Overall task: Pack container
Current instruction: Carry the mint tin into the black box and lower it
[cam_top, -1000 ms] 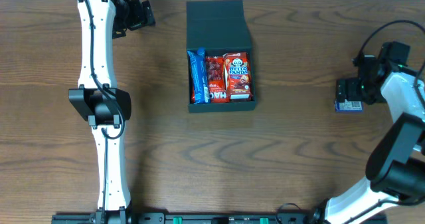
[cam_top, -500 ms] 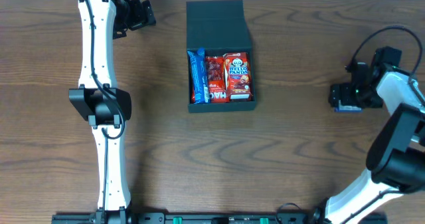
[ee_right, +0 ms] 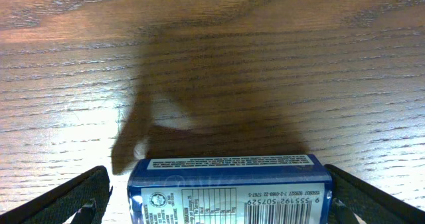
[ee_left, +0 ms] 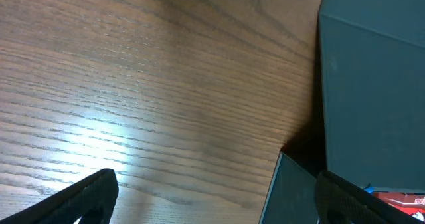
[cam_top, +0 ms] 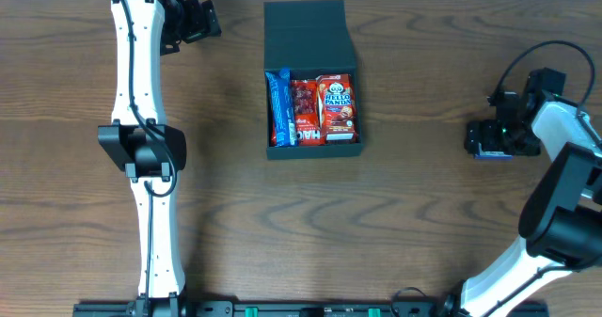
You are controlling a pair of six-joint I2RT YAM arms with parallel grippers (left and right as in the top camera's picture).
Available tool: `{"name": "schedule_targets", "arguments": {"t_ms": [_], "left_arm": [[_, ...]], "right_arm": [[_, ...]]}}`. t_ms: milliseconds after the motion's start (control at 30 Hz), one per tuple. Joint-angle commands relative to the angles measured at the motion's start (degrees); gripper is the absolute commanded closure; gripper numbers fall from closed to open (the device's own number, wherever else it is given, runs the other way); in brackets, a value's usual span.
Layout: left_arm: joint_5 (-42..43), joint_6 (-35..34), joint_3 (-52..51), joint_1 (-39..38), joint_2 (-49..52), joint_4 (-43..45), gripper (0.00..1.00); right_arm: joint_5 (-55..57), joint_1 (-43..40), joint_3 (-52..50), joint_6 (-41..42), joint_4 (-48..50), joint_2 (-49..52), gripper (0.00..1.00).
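Observation:
The container [cam_top: 313,150] is a dark box standing open at the table's middle back, its lid [cam_top: 308,30] laid flat behind it. Inside lie a blue packet [cam_top: 279,105], a red packet [cam_top: 306,110] and a red Hello Panda pack [cam_top: 337,105]. My right gripper [cam_top: 489,136] is at the far right, open around a blue snack packet [ee_right: 229,191] lying on the wood. My left gripper [cam_top: 193,21] is open and empty at the back left, beside the container's lid [ee_left: 372,84] and left wall [ee_left: 292,194].
The left arm [cam_top: 141,138] stretches along the table's left side from the front edge to the back. The right arm [cam_top: 564,195] curves up from the front right corner. Bare wooden table [cam_top: 414,223] lies between the container and the right gripper.
My right gripper has moved a little to the left, toward the container, and down over the blue snack packet. The left arm and the container have not moved.

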Motion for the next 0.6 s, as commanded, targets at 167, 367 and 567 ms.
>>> {"name": "schedule_targets", "arguments": {"t_ms": [167, 367, 567], "left_arm": [[-0.55, -0.66, 1.18, -0.07, -0.59, -0.15, 0.05], [-0.55, -0.66, 1.18, -0.07, -0.59, 0.04, 0.05], [-0.35, -0.68, 1.18, -0.07, -0.59, 0.0, 0.05]], "right_arm": [[0.87, 0.33, -0.13, 1.07, -0.72, 1.9, 0.01], [2.14, 0.33, -0.13, 1.14, -0.96, 1.9, 0.09], [2.14, 0.33, -0.13, 1.51, -0.96, 1.9, 0.2]]}}
